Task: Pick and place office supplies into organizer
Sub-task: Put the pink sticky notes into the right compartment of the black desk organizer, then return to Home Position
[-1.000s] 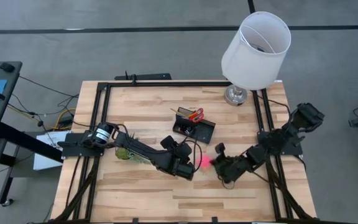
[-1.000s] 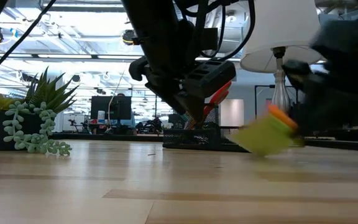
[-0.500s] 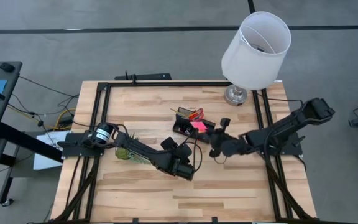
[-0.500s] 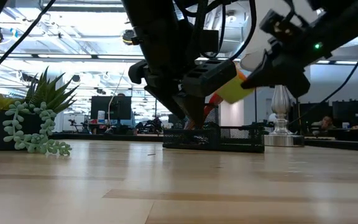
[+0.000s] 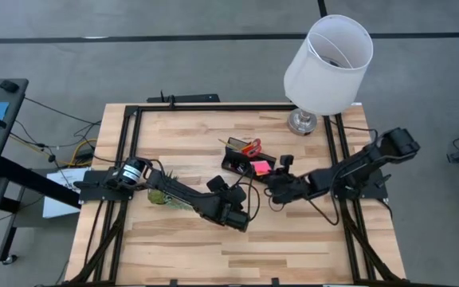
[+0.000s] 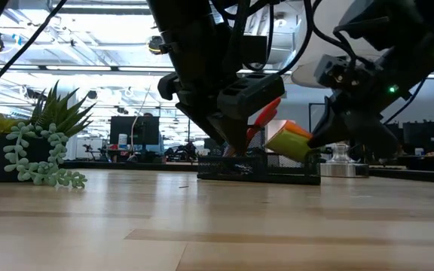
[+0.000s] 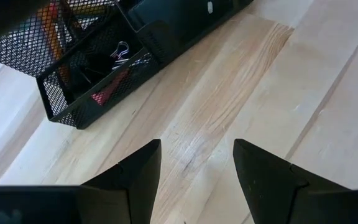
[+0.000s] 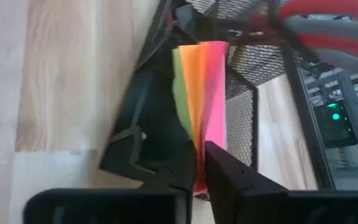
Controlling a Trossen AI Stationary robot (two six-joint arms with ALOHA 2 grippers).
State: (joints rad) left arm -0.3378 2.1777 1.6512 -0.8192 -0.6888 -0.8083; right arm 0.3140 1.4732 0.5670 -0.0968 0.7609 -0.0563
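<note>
The left gripper (image 5: pixel 233 215) waits low over the near middle of the worktop (image 5: pixel 174 247), its jaws standing wide apart with nothing between them; in its wrist view only bare wood shows between the two dark fingers (image 7: pixel 135 174).

Just beyond it, the right gripper (image 5: pixel 268 177) reaches in from the right side and sits at the organizer's (image 5: pixel 245 163) right end. Its jaws are pinched nearly together on the sticky pad (image 8: pixel 201 87), a stack showing green, orange and pink layers edge-on, gripped at one edge. In the high view the sticky pad (image 5: pixel 259 167) shows as a bright pink square over the low flat section of the black mesh tray; in the low view it hangs tilted just above the tray, and whether it touches the tray cannot be told.

Inside the organizer (image 7: pixel 86 81), small clips (image 7: pixel 122 53) lie in a mesh compartment, and the red-handled scissors (image 5: pixel 251 147) stand in the taller box at the far end.

A green plant tuft (image 6: pixel 40 154) sits on the left of the worktop. At the far right corner stands a lamp (image 5: pixel 329 64) with a white shade. Past the worktop lies a grey floor and, in the low view, a bright open room with ceiling lights.
</note>
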